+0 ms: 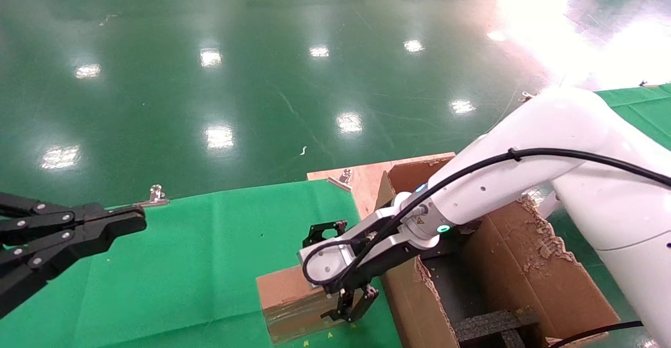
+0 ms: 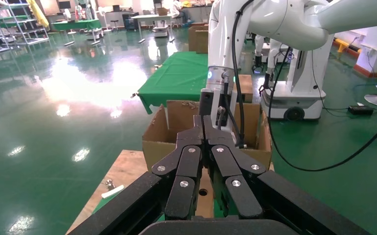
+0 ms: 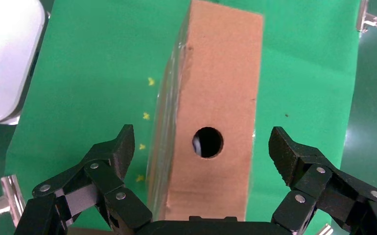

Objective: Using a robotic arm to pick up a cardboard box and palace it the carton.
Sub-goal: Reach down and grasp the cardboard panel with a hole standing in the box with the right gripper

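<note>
Green cloth (image 1: 199, 264) bears the cardboard box (image 1: 293, 301), straddled by the right end effector's (image 3: 203, 147) wide fingers, beside the foam-lined carton (image 1: 524, 269).

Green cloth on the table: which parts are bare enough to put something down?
The green cloth is bare between the shut left gripper and the cardboard box. It is crowded at the cloth's right end: the open right gripper straddles the box, and the carton with black foam blocks stands right beside it.
</note>
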